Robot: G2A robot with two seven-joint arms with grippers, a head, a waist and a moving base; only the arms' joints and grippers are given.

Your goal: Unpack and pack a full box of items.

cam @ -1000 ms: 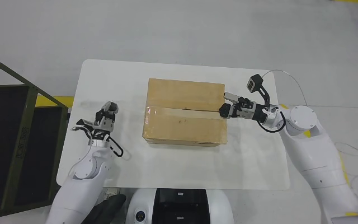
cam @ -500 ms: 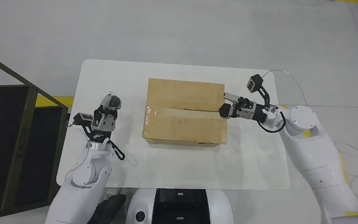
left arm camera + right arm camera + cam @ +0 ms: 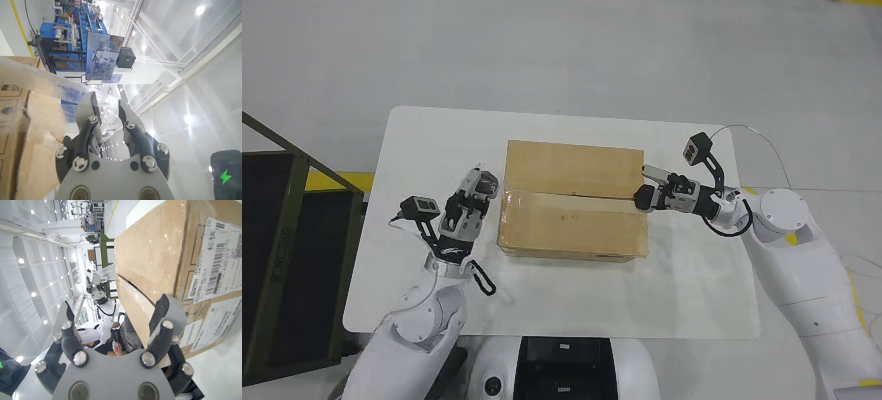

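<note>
A closed cardboard box (image 3: 572,200) lies in the middle of the white table (image 3: 442,140), its top seam taped. A strip of clear tape (image 3: 56,85) sticks out from the box's left end (image 3: 19,113). My left gripper (image 3: 482,188) is right at that end. Its fingers are narrowly open around the tape's loose end (image 3: 106,102), with a gap still between them. My right gripper (image 3: 645,190) is wide open at the box's right end. One finger (image 3: 160,308) lies by the top edge near the seam, beside the label-covered end face (image 3: 213,275).
A dark green frame cart (image 3: 282,260) stands off the table's left side. A thin cable (image 3: 752,135) loops above my right arm. Bare table lies in front of and behind the box.
My left gripper has swung rightwards from the table's left part up to the box's left end and the tape. The right arm and the box have stayed put.
</note>
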